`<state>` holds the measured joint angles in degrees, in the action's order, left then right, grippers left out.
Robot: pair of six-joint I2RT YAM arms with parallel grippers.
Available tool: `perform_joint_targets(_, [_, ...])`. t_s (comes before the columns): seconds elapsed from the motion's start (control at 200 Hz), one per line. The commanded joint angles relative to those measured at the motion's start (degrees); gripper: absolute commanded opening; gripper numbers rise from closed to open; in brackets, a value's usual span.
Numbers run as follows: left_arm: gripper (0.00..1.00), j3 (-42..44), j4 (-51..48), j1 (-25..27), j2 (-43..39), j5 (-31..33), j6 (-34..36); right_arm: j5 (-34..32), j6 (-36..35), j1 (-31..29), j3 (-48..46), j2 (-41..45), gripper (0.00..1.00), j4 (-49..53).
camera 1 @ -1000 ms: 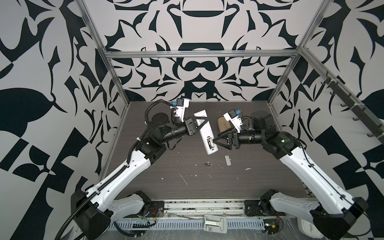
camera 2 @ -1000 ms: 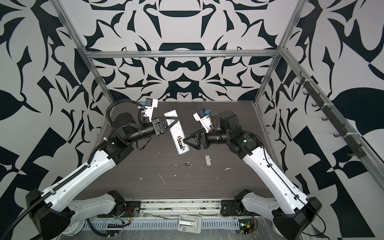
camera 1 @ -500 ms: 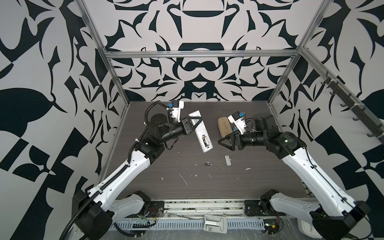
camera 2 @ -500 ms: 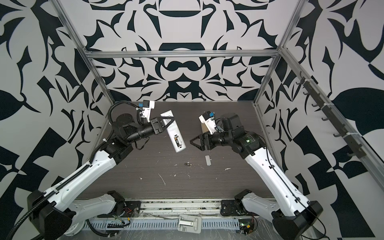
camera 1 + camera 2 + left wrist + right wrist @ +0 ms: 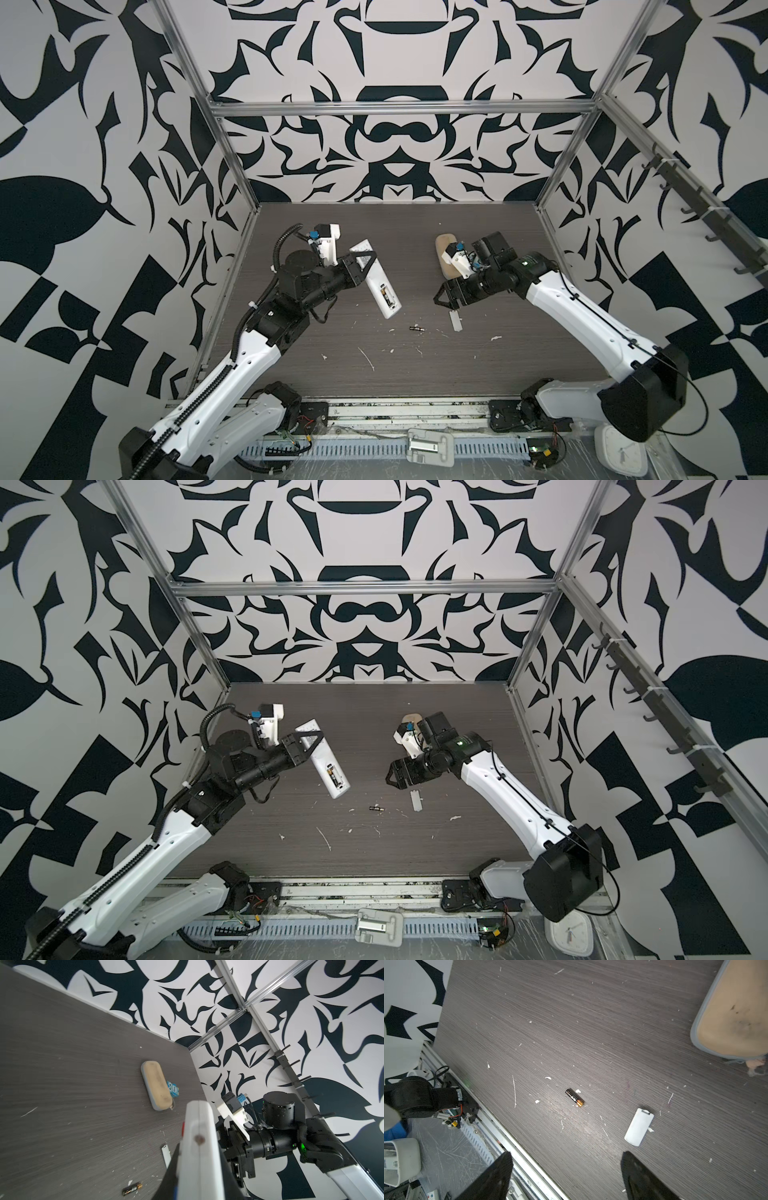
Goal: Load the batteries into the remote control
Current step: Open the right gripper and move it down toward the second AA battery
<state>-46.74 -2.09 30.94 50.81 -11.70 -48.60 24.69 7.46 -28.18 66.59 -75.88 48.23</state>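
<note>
My left gripper (image 5: 365, 266) (image 5: 199, 1188) is shut on the upper part of the remote control (image 5: 376, 282) (image 5: 326, 764), a long white bar held tilted above the table with its open battery bay facing up. One of the batteries (image 5: 386, 296) (image 5: 333, 776) sits in that bay. A second dark battery (image 5: 417, 328) (image 5: 376, 808) (image 5: 574, 1097) (image 5: 132, 1188) lies loose on the table between the arms. My right gripper (image 5: 446, 301) (image 5: 395, 777) (image 5: 565, 1155) hangs open and holds nothing, to the right of the remote and apart from it.
The small grey-white cover (image 5: 456, 326) (image 5: 639, 1126) lies on the table just under the right gripper. A beige oblong case (image 5: 444, 253) (image 5: 156, 1084) rests behind the right wrist. White scraps (image 5: 368, 357) litter the dark table (image 5: 498, 365) toward its front.
The right gripper has moved down and slightly toward the front, and its jaws have spread wider. The left arm has lowered the remote and moved it left and toward the front.
</note>
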Motion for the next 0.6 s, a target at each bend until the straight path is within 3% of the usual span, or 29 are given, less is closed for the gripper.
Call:
perform_joint_targets(0.0, [0.0,3.0,-3.3,-1.6,-2.3,-0.1,-1.1,-2.0,-3.2,-3.3,0.4,-2.1,0.84,1.0])
perform_joint_targets(0.13, [0.0,7.3,-2.9,-2.0,-6.1,0.5,-2.4,-4.5,-2.0,-5.2,1.7,-6.4,0.82,2.1])
perform_joint_targets(0.33, [0.0,9.2,-6.7,-2.3,-10.7,2.7,-2.0,-3.8,7.9,-5.2,3.2,-7.9,0.82,3.0])
perform_joint_targets(0.595, [0.0,8.3,-4.8,-2.3,-10.1,-5.3,-4.0,-4.2,8.4,-7.7,-1.2,-4.3,0.81,-0.6])
